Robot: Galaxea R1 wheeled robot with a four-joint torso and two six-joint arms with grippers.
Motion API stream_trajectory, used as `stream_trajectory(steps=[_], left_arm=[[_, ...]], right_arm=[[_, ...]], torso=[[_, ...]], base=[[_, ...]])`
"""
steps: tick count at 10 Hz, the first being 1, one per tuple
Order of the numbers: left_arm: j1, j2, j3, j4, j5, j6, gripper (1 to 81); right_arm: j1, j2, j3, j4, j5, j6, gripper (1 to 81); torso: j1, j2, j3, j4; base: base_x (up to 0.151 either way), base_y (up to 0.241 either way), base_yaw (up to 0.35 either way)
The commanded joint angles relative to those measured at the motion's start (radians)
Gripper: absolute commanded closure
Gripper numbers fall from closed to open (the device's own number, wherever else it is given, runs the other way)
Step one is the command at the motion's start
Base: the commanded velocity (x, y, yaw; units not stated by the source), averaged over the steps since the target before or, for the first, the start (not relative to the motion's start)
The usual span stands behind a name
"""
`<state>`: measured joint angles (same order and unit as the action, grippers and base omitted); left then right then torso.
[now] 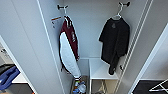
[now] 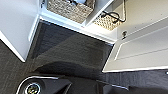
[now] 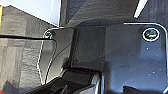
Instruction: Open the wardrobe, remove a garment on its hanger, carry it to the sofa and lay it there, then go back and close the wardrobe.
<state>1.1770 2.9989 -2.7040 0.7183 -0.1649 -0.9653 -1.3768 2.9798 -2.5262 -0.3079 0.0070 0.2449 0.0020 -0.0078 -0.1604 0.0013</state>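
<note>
The white wardrobe (image 1: 27, 47) stands open in the head view, both doors swung wide. Inside on the right, the black garment (image 1: 115, 40) dangles on a thin white hanger (image 1: 119, 13) whose hook sits on a dark peg. Its lower end hangs just above a white shelf (image 1: 100, 70). In the left wrist view I see the wardrobe's base (image 2: 75, 27) and an open door (image 2: 142, 52) over dark carpet.
A maroon jacket with white sleeves (image 1: 68, 47) hangs on the left peg. Woven baskets (image 2: 68, 10) sit at the wardrobe's bottom. Dark grey carpet (image 2: 70, 50) lies in front. A blue object (image 1: 7, 76) is at the far left.
</note>
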Motion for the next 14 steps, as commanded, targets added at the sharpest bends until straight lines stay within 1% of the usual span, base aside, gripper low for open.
stream_trajectory(steps=[1,2,3,4,6,7,8,9,10,11,12,14], left_arm=[[-0.082,-0.021,0.053,0.115,0.182,0.01,1.0],[-0.072,-0.047,0.113,0.163,0.256,0.01,1.0],[-0.05,-0.07,0.145,0.193,0.265,0.01,1.0],[-0.02,-0.076,0.147,0.214,0.266,0.013,1.0],[0.046,-0.078,0.141,0.28,0.266,0.013,1.0],[0.078,-0.073,0.139,0.347,0.263,0.013,1.0],[0.103,-0.06,0.138,0.427,0.265,0.011,1.0],[0.117,-0.047,0.119,0.475,0.258,0.01,1.0],[0.122,-0.032,0.086,0.486,0.254,0.013,1.0],[0.123,-0.012,0.047,0.504,0.255,0.025,1.0],[0.125,0.009,0.003,0.507,0.252,0.031,1.0],[0.125,0.025,-0.008,0.507,0.254,0.031,1.0]], right_arm=[[0.051,0.001,0.009,0.0,-0.045,0.001,1.0],[0.052,0.0,0.005,0.007,-0.044,0.001,1.0],[0.052,0.003,-0.006,0.007,-0.042,0.005,1.0],[0.052,0.006,-0.015,0.004,-0.036,0.011,1.0],[0.052,0.017,-0.048,0.0,-0.032,0.004,1.0],[0.061,0.029,-0.077,-0.017,-0.025,-0.011,1.0],[0.074,0.04,-0.094,-0.08,-0.025,-0.065,1.0],[0.083,0.044,-0.1,-0.166,-0.019,-0.131,1.0],[0.107,0.046,-0.114,-0.246,0.016,-0.193,1.0],[0.135,0.047,-0.141,-0.303,0.047,-0.239,1.0],[0.165,0.052,-0.156,-0.38,0.068,-0.316,1.0],[0.222,0.088,-0.175,-0.479,0.073,-0.45,1.0]], torso=[[0.0,0.0,0.0,0.0],[0.0,0.0,0.0,0.0],[0.0,0.0,0.0,0.0],[0.0,0.0,0.0,0.0],[0.0,0.0,0.0,0.0],[0.0,0.0,0.0,0.0],[0.0,0.0,0.0,0.0],[0.0,0.0,0.0,0.0],[0.0,0.0,0.0,0.0],[0.0,0.0,0.0,0.0],[0.0,0.0,0.0,0.0],[0.0,0.0,0.0,0.0]], base=[[0.0,0.0,0.0],[0.0,0.0,0.0],[0.0,0.0,0.0],[0.0,0.0,0.0],[0.0,0.0,0.0],[0.0,0.0,0.0],[0.0,0.0,0.0],[0.0,0.0,0.0],[0.0,0.0,0.0],[0.0,0.0,0.0],[0.0,0.0,0.0],[0.0,0.0,0.0]])
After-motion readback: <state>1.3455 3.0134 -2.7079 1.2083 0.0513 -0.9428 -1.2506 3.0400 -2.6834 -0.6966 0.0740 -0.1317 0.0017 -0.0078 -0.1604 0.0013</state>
